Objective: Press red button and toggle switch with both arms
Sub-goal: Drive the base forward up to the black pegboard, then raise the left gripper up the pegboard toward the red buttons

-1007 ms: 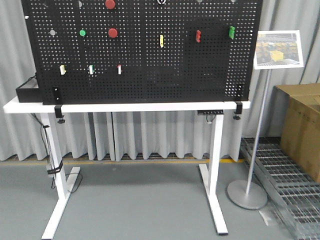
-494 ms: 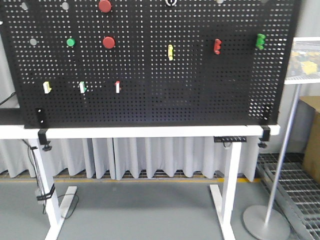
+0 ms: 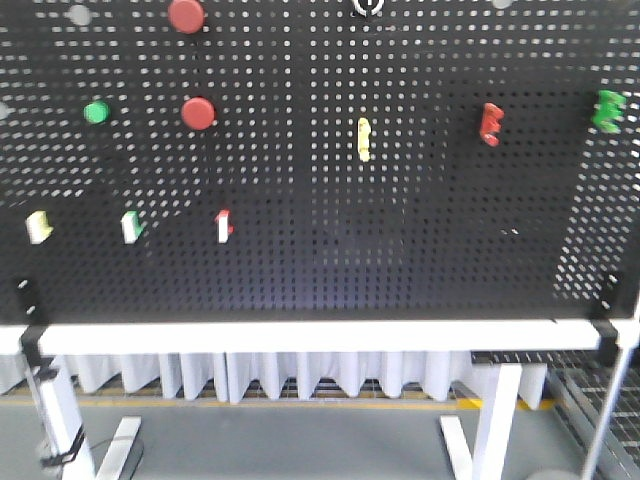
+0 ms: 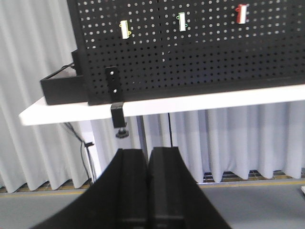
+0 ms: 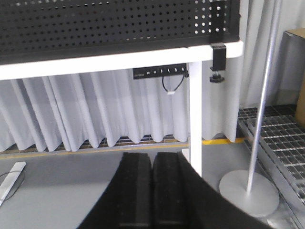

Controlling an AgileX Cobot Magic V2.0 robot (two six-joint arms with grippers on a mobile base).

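Jaws on left arm point(image 4: 147, 191) and right arm point(image 5: 152, 191) are closed, empty, low in frame; red button point(image 3: 198, 113) lies upper left of front frame, likely nearer left arm.

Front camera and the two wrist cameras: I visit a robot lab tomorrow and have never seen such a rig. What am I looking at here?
This is a two-armed robot on a wheeled base. It faces a black pegboard that stands on a white table.

The front picture looks straight at the board. Fixed to the board are a large red button, a second red button above it, a smaller green button and a row of small toggle switches lower down.

The other two pictures come from cameras on the arms' wrists. They sit low and look towards the table edge. The black shape at the bottom of each is that arm's gripper, the part that grasps: the left gripper and the right gripper. Both are shut, hold nothing and are well short of the board.
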